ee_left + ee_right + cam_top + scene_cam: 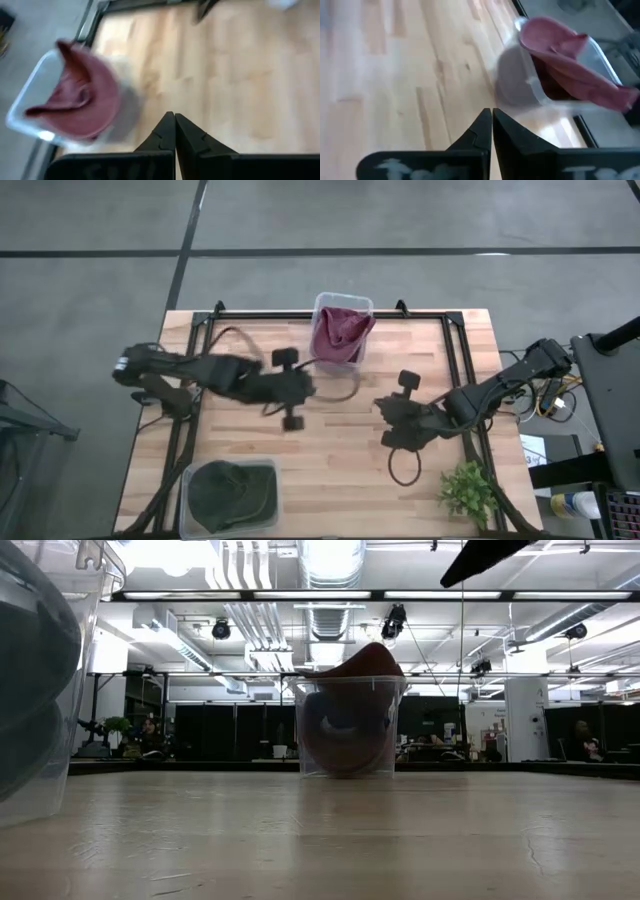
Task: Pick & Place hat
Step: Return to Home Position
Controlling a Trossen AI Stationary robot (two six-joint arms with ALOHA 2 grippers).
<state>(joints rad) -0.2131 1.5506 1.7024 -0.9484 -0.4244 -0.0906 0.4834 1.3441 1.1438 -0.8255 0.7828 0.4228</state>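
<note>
As the red cap lies binned, the left hand hovers near.

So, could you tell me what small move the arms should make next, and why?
Probably draw both arms back toward rest. The red fabric cap sits in the far clear plastic bin, the dark cap in the near clear bin, and the left gripper and right gripper are both shut and empty above the wooden table.
</note>
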